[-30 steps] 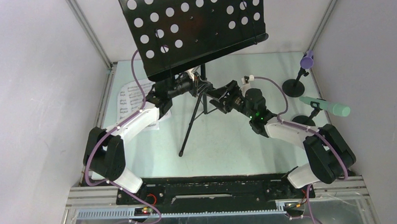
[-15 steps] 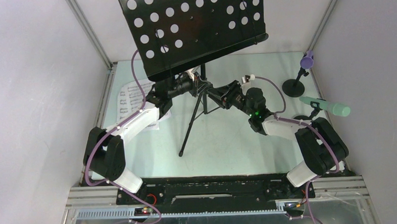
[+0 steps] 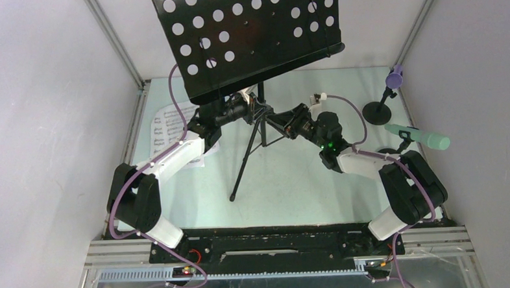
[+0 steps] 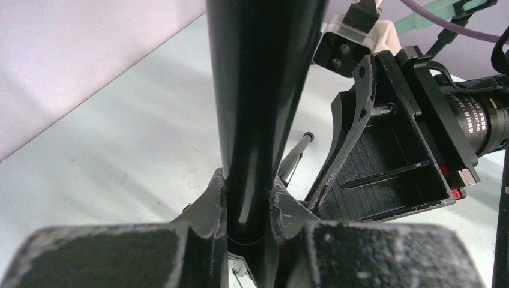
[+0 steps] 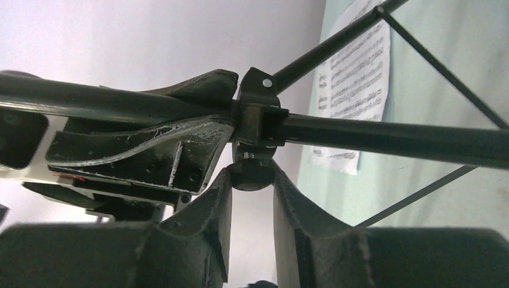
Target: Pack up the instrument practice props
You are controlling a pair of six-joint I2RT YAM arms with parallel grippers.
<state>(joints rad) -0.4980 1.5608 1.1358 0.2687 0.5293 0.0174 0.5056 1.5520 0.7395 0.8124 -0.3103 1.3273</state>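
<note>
The black music rack stands mid-table, its perforated plate point(image 3: 247, 34) tilted over the tripod legs point(image 3: 246, 157). My left gripper point(image 3: 251, 107) point(image 4: 249, 186) is shut on the rack's upright pole point(image 4: 258, 90). From the right, my right gripper point(image 3: 272, 120) point(image 5: 252, 174) pinches the small round knob point(image 5: 252, 175) under the pole's clamp collar point(image 5: 259, 114), both fingertips touching it. White sheet-music pages point(image 3: 167, 128) point(image 5: 354, 78) lie flat at the left. The purple microphone point(image 3: 394, 79) and the mint-green microphone point(image 3: 421, 137) sit in their black round-based holders point(image 3: 376, 113) point(image 3: 389, 154) at the right.
Grey enclosure walls and aluminium frame posts point(image 3: 115, 46) close in the pale green table point(image 3: 293, 181) on three sides. One tripod leg reaches toward the near edge, its foot point(image 3: 232, 198) on the table. Purple cables point(image 3: 172, 95) loop from both wrists.
My right gripper has shifted a little left toward the pole and its jaws have narrowed onto the clamp knob. The left gripper and the rack have stayed still.
</note>
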